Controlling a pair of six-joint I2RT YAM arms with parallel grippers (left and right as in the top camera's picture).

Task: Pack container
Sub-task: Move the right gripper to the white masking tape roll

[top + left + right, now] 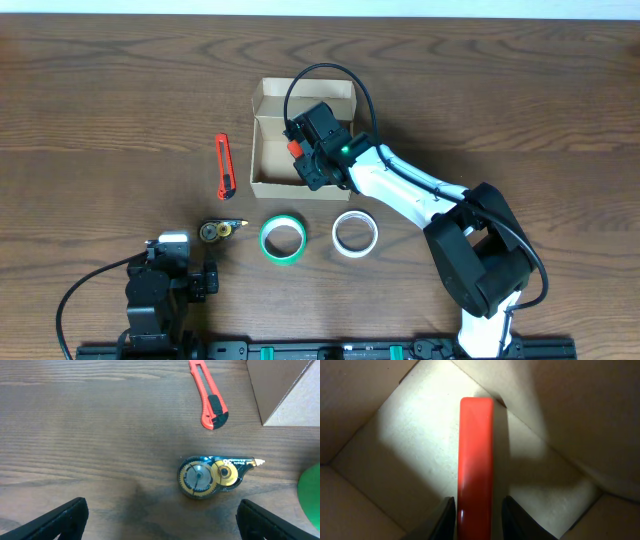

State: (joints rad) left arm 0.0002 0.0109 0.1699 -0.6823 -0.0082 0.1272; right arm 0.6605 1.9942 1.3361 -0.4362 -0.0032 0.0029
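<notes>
The container (256, 150) is a tan cardboard box with its flap lid open at mid table, and its corner shows in the left wrist view (285, 390). My right gripper (305, 165) reaches down inside it. In the right wrist view a red bar-shaped object (475, 460) stands between the right gripper's (479, 520) fingers over the box floor (415, 450). The left finger is against it and a small gap shows at the right finger. My left gripper (162, 520) hangs wide open over bare table near the front left (172, 242).
A red utility knife (223, 166) (208, 395) lies left of the box. A correction tape dispenser (220, 229) (210, 476), a green tape roll (265, 240) (311, 495) and a white tape roll (337, 235) lie in a row in front of it.
</notes>
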